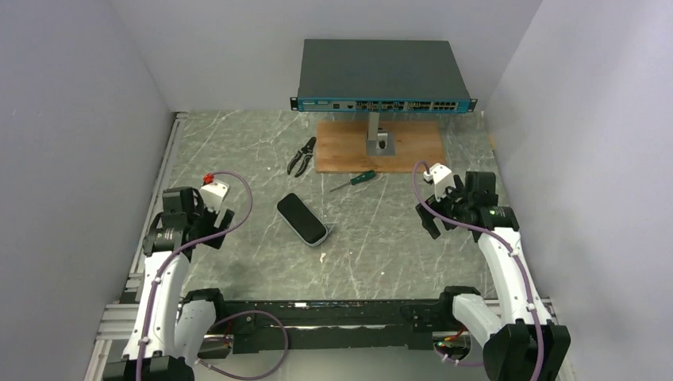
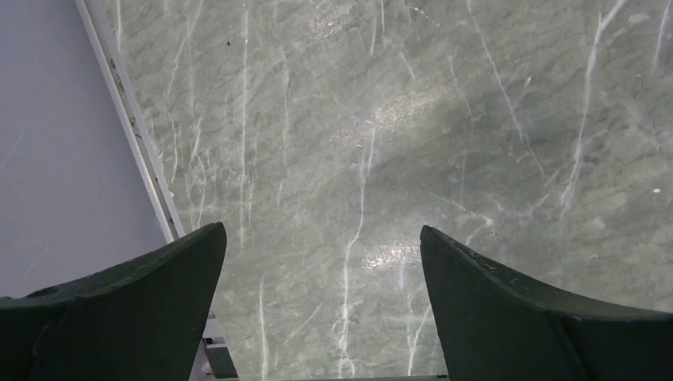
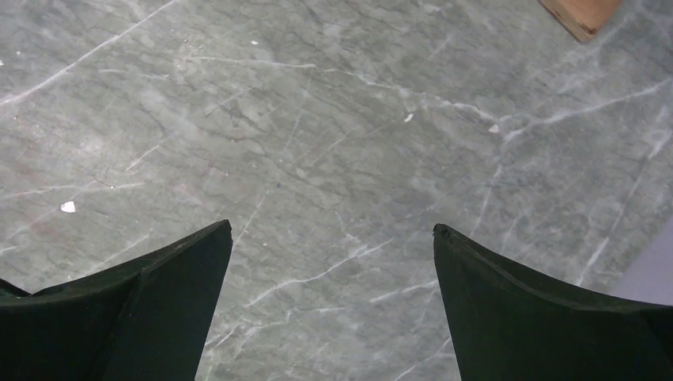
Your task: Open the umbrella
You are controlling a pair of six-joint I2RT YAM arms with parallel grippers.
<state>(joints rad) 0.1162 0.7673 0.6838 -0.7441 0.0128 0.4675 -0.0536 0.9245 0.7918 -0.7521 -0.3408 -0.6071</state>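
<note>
Black compacted umbrella (image 1: 301,219) appears only in the top view; wrist views show left fingers (image 2: 119,309) and right fingers (image 3: 540,309) spread wide, empty, above marble surface (image 3: 317,119).

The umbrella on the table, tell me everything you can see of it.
The umbrella is folded into a compact black oblong with rounded ends, smooth and slightly glossy. It lies flat on the grey marbled table, slanting from far left to near right, with a pale bit at its near end. Only the table touches it.
</note>
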